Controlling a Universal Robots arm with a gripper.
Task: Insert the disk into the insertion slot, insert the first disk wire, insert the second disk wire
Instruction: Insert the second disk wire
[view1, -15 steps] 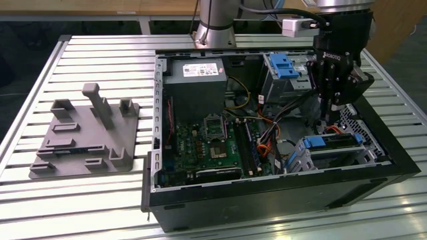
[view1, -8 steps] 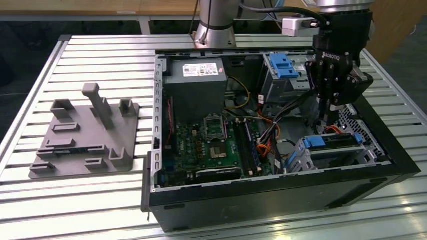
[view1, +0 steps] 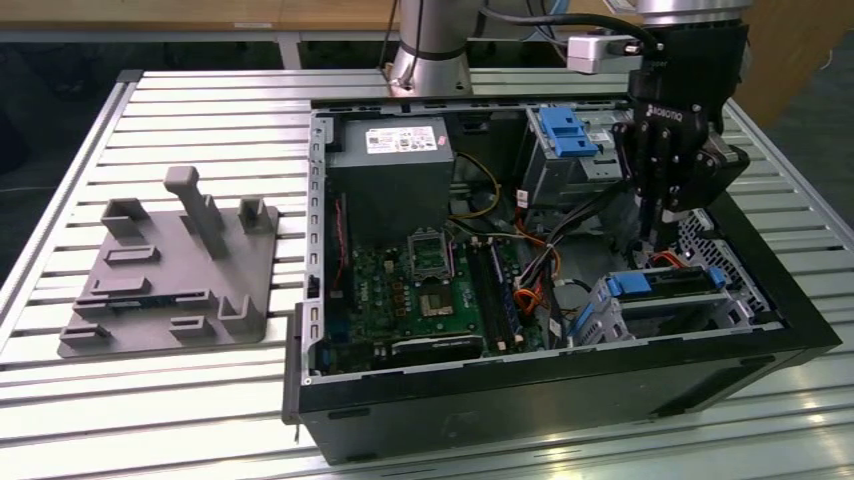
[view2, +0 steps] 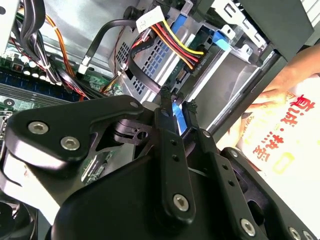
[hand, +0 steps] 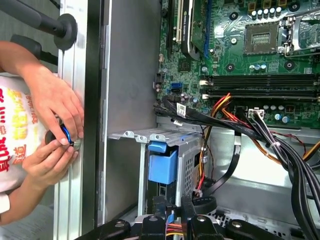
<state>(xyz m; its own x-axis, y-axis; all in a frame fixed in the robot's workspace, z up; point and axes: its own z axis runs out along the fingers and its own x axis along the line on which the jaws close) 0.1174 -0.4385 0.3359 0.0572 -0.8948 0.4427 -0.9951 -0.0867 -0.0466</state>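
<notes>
Where the open black computer case (view1: 534, 385) sits on the slatted metal table (view1: 160, 410), the arm's black gripper (view1: 657, 238) reaches down into the case's corner on the exterior view's right. The flat silver disk (view1: 667, 283), framed by its bright blue plastic carrier, already lies inside the insertion slot (view1: 674, 318), a silver-grey drive cage of perforated sheet metal. The carrier's blue end is at the cage's mouth.

In both wrist views the gripper (view2: 177, 101) (hand: 173, 205) is just beside that blue end of the disk (hand: 162, 167). The jaws stand close together with a sliver of blue in the narrow gap, but whether they pinch anything cannot be told.

A bundle of red, yellow and black wires (view2: 175, 42) runs to a black plug at the cage. A black flat cable (view2: 107, 30) loops toward the gripper. Outside the case wall, a person's hand (hand: 55, 105) pinches a small blue and black object (hand: 65, 135).
</notes>
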